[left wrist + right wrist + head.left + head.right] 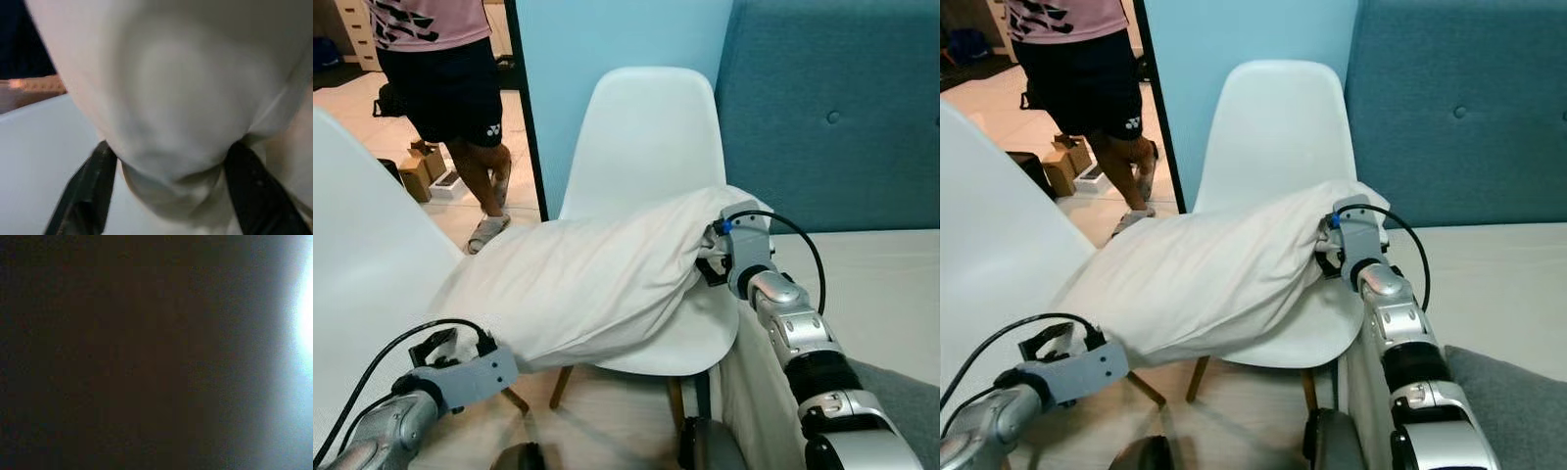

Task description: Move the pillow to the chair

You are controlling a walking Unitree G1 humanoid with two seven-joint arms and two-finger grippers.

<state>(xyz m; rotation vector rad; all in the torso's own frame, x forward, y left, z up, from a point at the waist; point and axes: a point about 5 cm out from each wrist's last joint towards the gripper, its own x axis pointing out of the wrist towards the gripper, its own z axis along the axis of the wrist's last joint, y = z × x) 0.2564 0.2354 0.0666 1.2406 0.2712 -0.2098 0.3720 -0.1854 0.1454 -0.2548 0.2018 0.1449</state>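
Pillow (578, 284) slung between both grippers, sagging onto the chair (646, 137) seat: left gripper (166, 196) jaws pinching 1 end; right gripper (710, 257) jaws buried, state unclear.

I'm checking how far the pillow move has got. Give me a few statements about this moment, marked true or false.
1. The pillow lies partly on the seat of the white chair. True.
2. The left hand has its fingers on either side of a fold of the pillow. True.
3. The pillow is dark blue. False: it is white; the headboard behind is blue.
4. The right hand is at the pillow's end by the chair seat. True.
5. A person sits on the chair. False: the person stands on the floor beyond it.
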